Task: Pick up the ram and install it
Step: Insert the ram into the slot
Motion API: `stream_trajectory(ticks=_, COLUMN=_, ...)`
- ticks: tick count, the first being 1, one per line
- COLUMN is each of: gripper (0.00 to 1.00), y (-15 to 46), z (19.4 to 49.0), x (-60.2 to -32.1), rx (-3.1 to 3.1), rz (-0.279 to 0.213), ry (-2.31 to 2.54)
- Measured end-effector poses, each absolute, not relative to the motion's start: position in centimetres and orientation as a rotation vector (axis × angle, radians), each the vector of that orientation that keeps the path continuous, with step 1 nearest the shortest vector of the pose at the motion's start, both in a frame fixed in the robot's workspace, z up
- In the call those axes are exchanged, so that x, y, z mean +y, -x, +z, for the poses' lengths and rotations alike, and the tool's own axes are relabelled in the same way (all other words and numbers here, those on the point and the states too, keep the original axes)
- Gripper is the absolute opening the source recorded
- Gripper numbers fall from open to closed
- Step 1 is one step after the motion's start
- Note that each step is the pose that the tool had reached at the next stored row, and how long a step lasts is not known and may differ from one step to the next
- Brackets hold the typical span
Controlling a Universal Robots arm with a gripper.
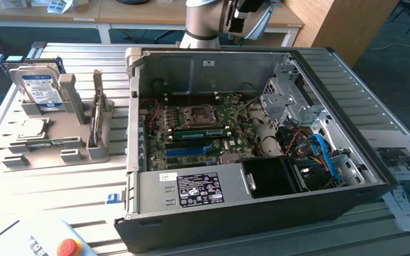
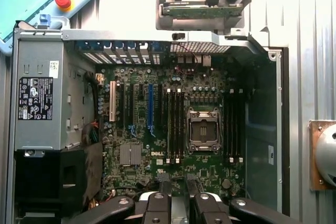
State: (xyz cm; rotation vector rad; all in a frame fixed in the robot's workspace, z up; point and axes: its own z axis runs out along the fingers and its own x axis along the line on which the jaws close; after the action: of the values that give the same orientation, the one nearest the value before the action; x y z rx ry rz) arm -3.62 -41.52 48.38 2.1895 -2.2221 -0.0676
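The ram [image 1: 100,114] stands on edge in a grey holder [image 1: 84,144] on the table, at the exterior view's left of the open computer case [image 1: 247,144]. In the wrist view it is a thin green stick [image 2: 202,10] in the holder beyond the case wall. My gripper [image 1: 244,16] hangs high above the far side of the case, well away from the ram. Its dark fingers [image 2: 157,203] stand close together over the motherboard [image 2: 173,124], with nothing between them. Black memory slots [image 2: 176,124] run beside the processor socket [image 2: 203,129].
Another green stick [image 1: 198,133] sits beside the socket in the case. A hard drive [image 1: 40,88] and a silver processor chip [image 1: 32,128] rest on the holder. The power supply [image 1: 190,189], a red stop button [image 1: 66,246] and papers [image 1: 404,165] lie around.
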Motion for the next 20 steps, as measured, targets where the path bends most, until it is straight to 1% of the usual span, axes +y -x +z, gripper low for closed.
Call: stream_trajectory(ticks=20, gripper=0.25, y=3.6, z=44.7, x=-41.5, rx=-2.222, rz=-0.068, ry=-2.190)
